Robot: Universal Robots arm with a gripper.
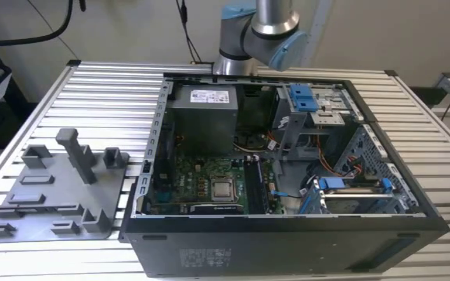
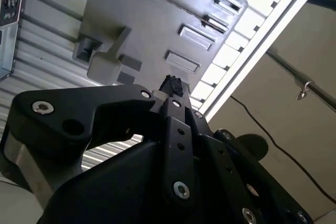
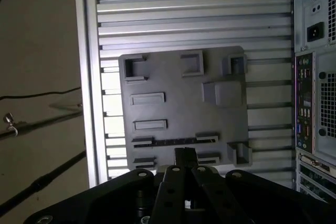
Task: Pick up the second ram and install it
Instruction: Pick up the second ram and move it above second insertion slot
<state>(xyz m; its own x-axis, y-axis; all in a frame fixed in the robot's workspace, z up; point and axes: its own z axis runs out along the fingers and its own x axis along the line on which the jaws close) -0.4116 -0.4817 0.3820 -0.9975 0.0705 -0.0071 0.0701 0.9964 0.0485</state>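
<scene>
In the first wrist view a thin dark strip, the second ram (image 3: 175,141), stands on edge between two holders of the grey fixture tray (image 3: 178,114). My gripper (image 3: 185,155) hangs high above the tray, over the holder row beside that strip. Its black fingers are pressed together, shut, with nothing between them. In the second wrist view the gripper (image 2: 170,84) also points down at the grey tray (image 2: 157,30). In the exterior view the tray (image 1: 53,199) lies at the exterior view's left of the open computer case (image 1: 287,234), whose green motherboard (image 1: 201,187) is exposed.
The tray carries upright posts (image 1: 77,152) and several small holders. The case's rear panel (image 3: 315,77) stands beside the tray. The slatted metal table (image 1: 108,99) ends close to the tray's outer side. Cables (image 3: 42,124) hang beyond that edge. The arm's base (image 1: 248,35) rises behind the case.
</scene>
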